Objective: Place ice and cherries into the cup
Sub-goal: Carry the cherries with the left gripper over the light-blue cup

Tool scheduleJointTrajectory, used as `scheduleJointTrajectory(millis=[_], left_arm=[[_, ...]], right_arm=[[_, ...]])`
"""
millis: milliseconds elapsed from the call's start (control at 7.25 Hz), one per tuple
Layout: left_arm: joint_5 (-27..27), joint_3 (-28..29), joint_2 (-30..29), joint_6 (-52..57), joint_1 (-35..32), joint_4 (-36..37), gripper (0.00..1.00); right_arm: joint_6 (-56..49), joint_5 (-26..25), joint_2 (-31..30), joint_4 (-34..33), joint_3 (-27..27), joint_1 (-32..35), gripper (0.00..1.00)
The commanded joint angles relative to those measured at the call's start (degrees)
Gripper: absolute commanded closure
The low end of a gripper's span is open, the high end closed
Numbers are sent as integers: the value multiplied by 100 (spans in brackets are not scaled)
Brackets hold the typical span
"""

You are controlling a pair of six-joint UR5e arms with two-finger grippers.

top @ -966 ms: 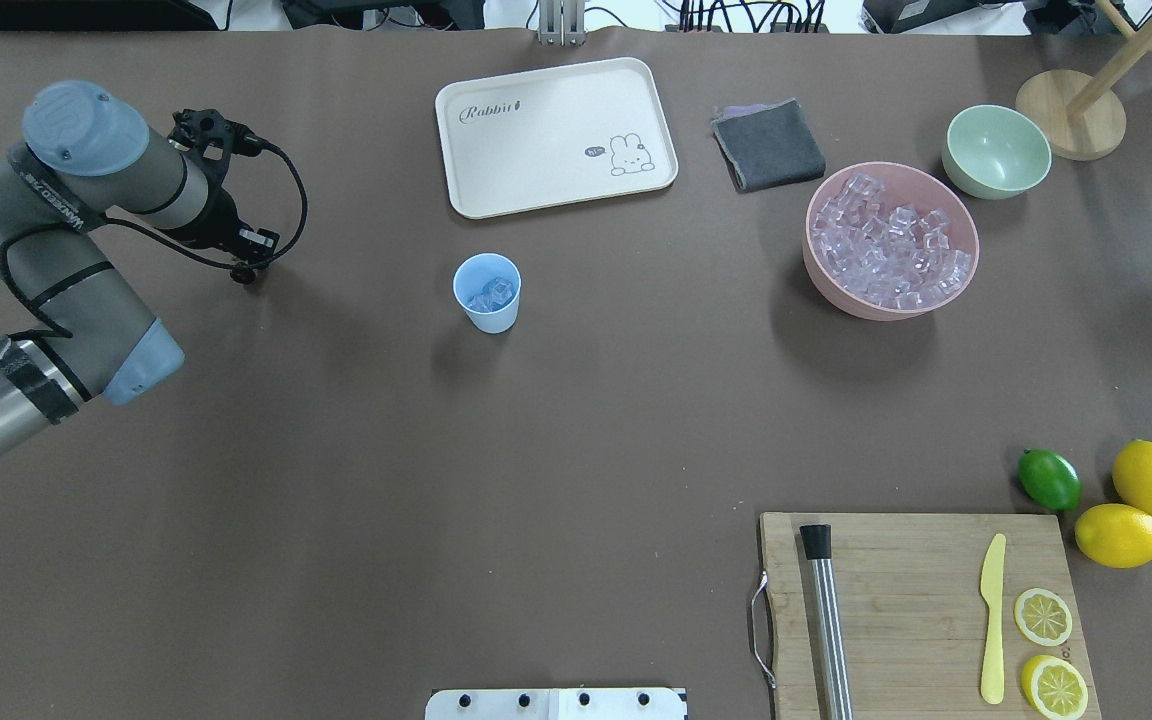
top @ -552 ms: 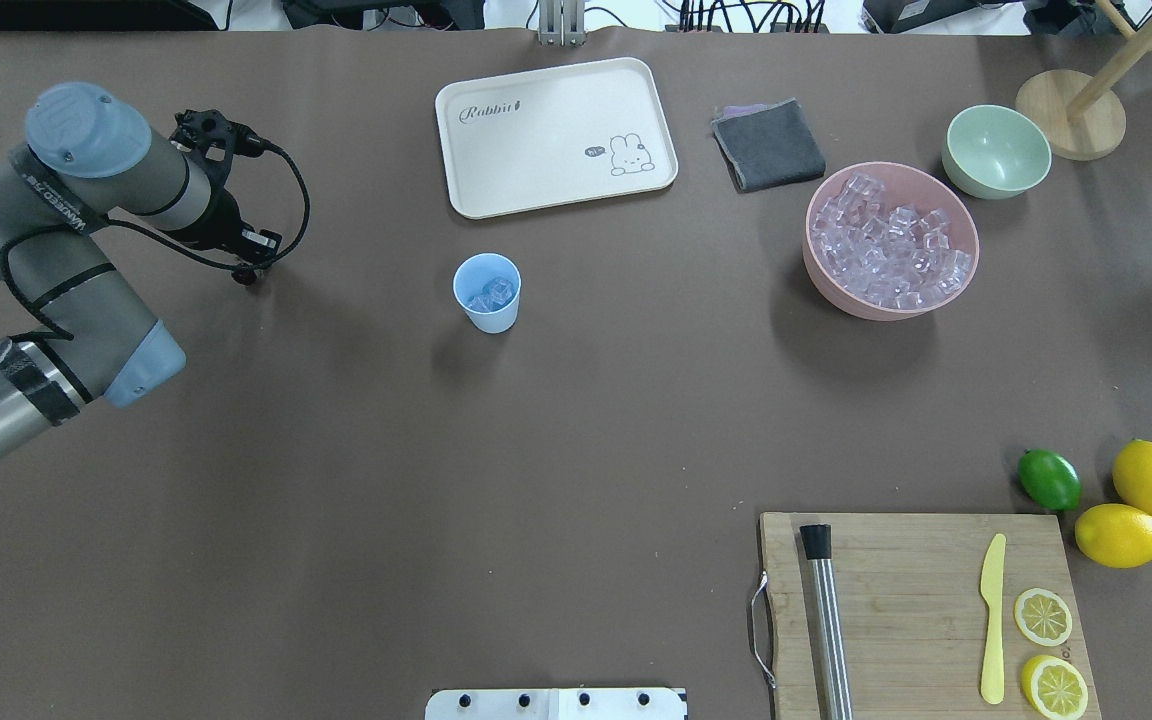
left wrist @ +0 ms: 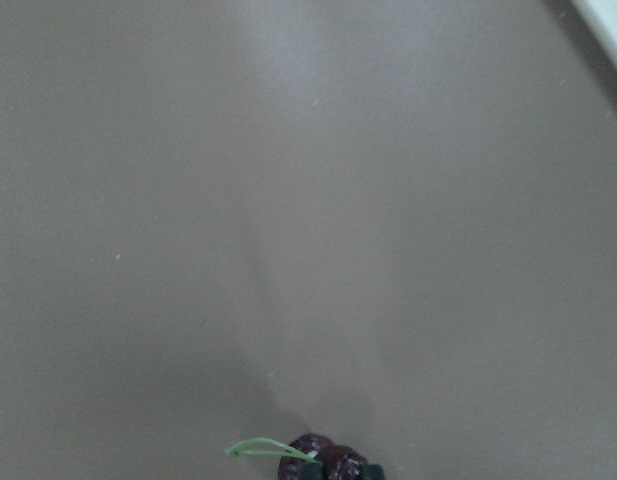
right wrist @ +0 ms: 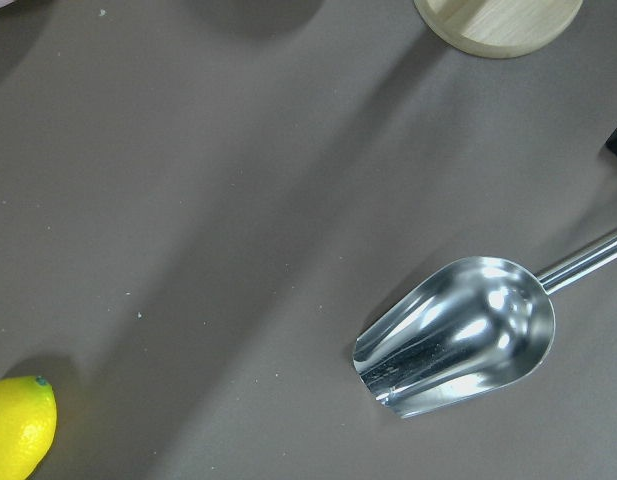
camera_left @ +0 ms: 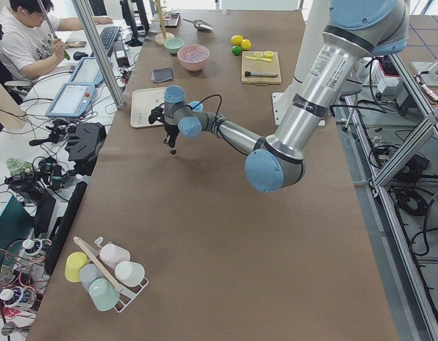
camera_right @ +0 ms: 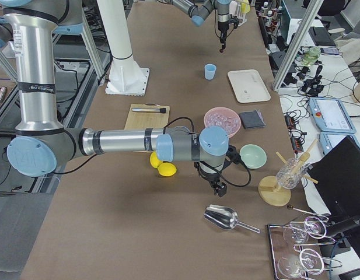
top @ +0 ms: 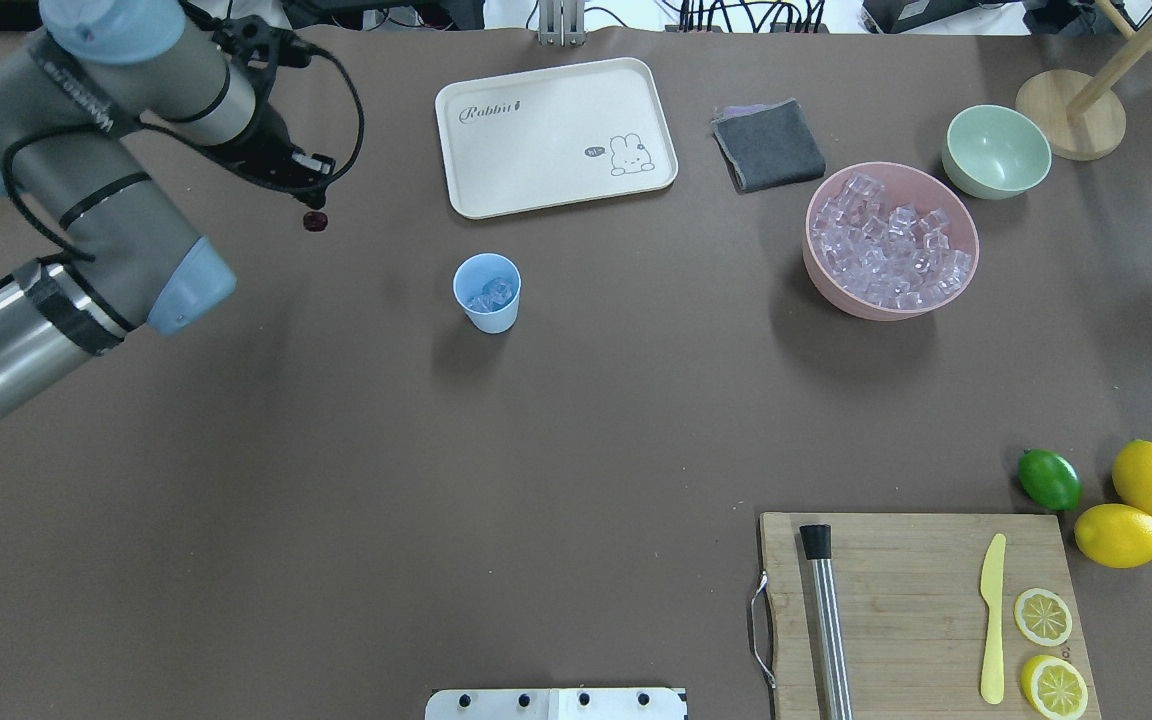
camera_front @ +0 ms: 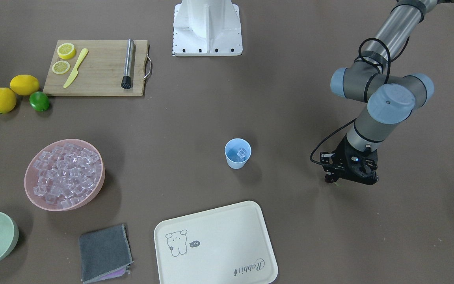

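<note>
The pale blue cup point(top: 487, 293) stands upright mid-table with a few ice cubes point(top: 493, 292) in it; it also shows in the front view point(camera_front: 237, 154). More ice point(top: 888, 243) fills the pink bowl point(top: 966, 275) to the right. My left gripper point(top: 311, 203) is shut on the dark cherries point(top: 314, 221), held above the table to the left of the cup and a little beyond it. The cherries and a green stem show at the bottom of the left wrist view point(left wrist: 323, 466). My right gripper point(camera_right: 218, 188) shows only in the exterior right view; I cannot tell its state.
A cream tray point(top: 556, 135), a grey cloth point(top: 768, 145) and a mint bowl point(top: 996, 150) lie at the far side. A cutting board point(top: 921, 610) with a muddler, knife and lemon slices, a lime point(top: 1049, 479) and lemons are near right. A metal scoop point(right wrist: 458, 335) lies under the right wrist.
My left arm has risen from the table and swung toward the far side and the cup's side, and the cherries now hang from its gripper.
</note>
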Motion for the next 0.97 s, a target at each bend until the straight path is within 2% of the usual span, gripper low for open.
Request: scheduleJointTrajectory(millis=[0,276,414,828], left_arm=[[-224,-598,-470,-612,101,539,100],[-128,-529,-761,-983,592,529,100],[298,-519,-787,-1114,821,512,100],[451,-406,-718,-1107,1025,503,100]], right_arm=[[-14,-1,50,0,-54,-2,1],[-22,86,50,0,6,15,1],[-31,104,58,-26,111,128,1],[-31,61,50,-9,86,130,1]])
